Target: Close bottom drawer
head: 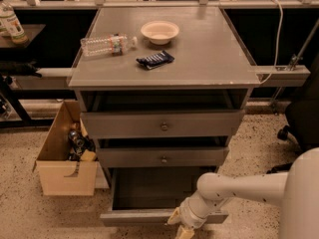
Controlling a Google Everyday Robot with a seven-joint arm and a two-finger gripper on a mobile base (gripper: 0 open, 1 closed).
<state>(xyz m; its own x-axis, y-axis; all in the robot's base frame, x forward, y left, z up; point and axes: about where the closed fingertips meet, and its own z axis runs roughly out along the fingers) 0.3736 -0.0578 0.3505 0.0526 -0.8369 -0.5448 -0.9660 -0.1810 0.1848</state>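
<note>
- Nearest me, the gripper (178, 224) hangs at the end of the white arm, right against the front face of the bottom drawer (134, 216), a little right of the front's middle and low on it. It is partly open; whether its fingers are drawing together I cannot tell from here.
- The bottom drawer stands pulled well out of the cabinet, its dark box open to view and seemingly with nothing in it. Closing has not visibly begun.
- As I judge it, an off-centre push could skew the drawer on its runners and jam it. Contact this low could also let the gripper slide under the front edge.
- To the left on the floor, a cardboard box (67, 176) of odds and ends sits just beside the cabinet, out of the drawer's path.
- Above, the middle drawer (189, 157) and the top drawer (124, 124) each jut out a little. An arm that rises while pushing could knock them.
- Farther back, the worktop (214, 49) carries a dark packet (155, 59), a plastic bottle (107, 45) lying on its side, and a bowl (159, 31). A hard slam might set the bottle rolling.
</note>
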